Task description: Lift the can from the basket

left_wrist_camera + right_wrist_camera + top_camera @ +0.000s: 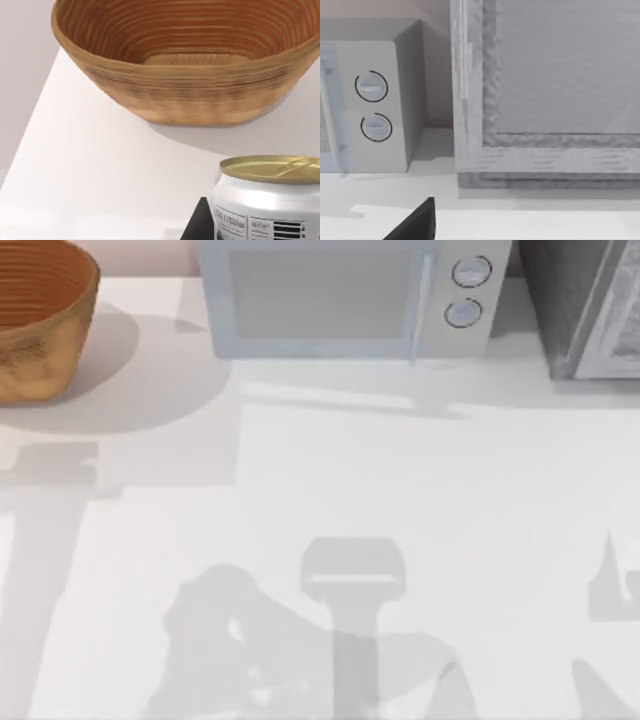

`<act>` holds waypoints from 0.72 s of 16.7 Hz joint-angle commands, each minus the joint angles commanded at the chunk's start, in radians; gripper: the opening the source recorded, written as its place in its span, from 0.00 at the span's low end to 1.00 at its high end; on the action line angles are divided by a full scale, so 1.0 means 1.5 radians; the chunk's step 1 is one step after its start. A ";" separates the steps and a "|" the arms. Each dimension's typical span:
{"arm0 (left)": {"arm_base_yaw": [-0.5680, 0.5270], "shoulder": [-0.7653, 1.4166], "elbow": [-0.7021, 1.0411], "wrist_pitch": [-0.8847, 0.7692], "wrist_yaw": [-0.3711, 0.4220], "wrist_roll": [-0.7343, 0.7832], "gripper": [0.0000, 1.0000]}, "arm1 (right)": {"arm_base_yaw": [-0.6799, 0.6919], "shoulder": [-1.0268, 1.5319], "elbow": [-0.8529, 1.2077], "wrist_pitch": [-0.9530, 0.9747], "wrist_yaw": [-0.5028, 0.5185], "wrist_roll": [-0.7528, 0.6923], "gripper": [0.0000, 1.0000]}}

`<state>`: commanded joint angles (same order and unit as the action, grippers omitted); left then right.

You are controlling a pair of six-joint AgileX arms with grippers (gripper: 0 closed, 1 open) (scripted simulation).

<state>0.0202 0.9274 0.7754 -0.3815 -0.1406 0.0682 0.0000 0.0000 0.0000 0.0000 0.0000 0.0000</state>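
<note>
A: Left wrist view puts the can (pixel 267 197) right up close, gold top level, with the basket (pixel 185 65) beyond it and apart from it. The basket looks empty inside, ribbed rings down to a bare floor.

B: So the can is out of the basket already?

A: That's my reading. It sits outside the rim, nearer the camera, and I'd judge it is carried by the left arm. A dark finger (pixel 200 222) shows beside its wall, seemingly touching, but the other side is cut off, so whether the fingers are clamped on it I cannot tell.

B: And from above?

A: Top view has the basket (pixel 35 325) at the table's (pixel 400 490) far left corner, a microwave (pixel 345 295) at the back.

B: Right arm?

A: Parked, facing the microwave (pixel 370 107) and a grey cabinet (pixel 545 90); one dark fingertip (pixel 417 222) shows, its state unclear.

B: What's left?

A: Little, I think: hold the can steady, clear of the basket.
</note>
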 joint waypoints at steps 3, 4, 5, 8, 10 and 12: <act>-0.005 -0.242 -0.191 0.088 0.016 -0.017 0.00 | 0.000 0.000 0.000 0.000 0.000 0.000 1.00; -0.006 -0.311 -0.247 0.115 0.024 -0.022 0.00 | 0.000 0.000 0.000 0.000 0.000 0.000 1.00; -0.007 -0.373 -0.299 0.140 0.032 -0.027 0.00 | 0.000 0.000 0.000 0.000 0.000 0.000 1.00; -0.010 -0.519 -0.426 0.205 0.061 -0.038 0.00 | 0.000 0.000 0.000 0.000 0.000 0.000 1.00; -0.012 -0.579 -0.481 0.234 0.079 -0.042 0.00 | 0.000 0.000 0.000 0.000 0.000 0.000 1.00; -0.013 -0.612 -0.511 0.251 0.091 -0.045 0.00 | 0.000 0.000 0.000 0.000 0.000 0.000 1.00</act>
<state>0.0004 0.0094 0.0086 -0.0049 -0.0040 0.0008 0.0000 0.0000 0.0000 0.0000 0.0000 0.0000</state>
